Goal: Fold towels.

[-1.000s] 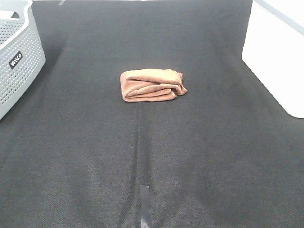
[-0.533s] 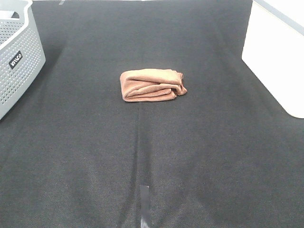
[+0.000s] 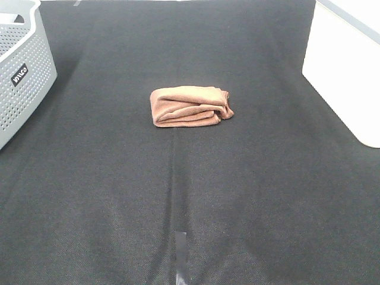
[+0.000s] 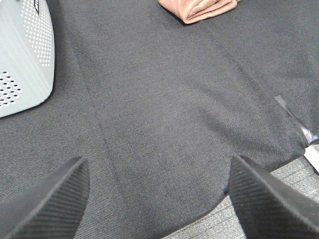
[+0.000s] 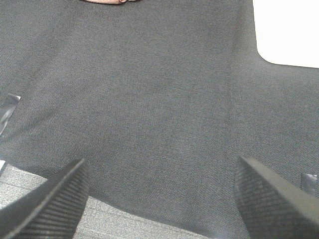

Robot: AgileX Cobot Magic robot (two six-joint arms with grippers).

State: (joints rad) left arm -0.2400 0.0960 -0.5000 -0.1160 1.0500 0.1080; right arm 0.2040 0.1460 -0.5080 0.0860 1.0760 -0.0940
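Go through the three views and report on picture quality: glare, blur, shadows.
Exterior high view: even light, the towel sharp with little shadow, the white box washed out. Left wrist view: the fingertips close and soft, the basket bright. Right wrist view: the box blown out to plain white, the cloth grainy.

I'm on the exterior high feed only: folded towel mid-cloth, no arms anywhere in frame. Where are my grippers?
Observer: Both are pulled back near the cloth's front edge. The left gripper is open, with only black cloth between its fingers.
Operator: And the right?
Observer: The right gripper is open too, holding nothing; just a sliver of the towel shows at the far edge of its view.
Operator: Does the left wrist camera see the towel?
Observer: Yes, the towel lies well ahead of it, with the grey basket off to one side.
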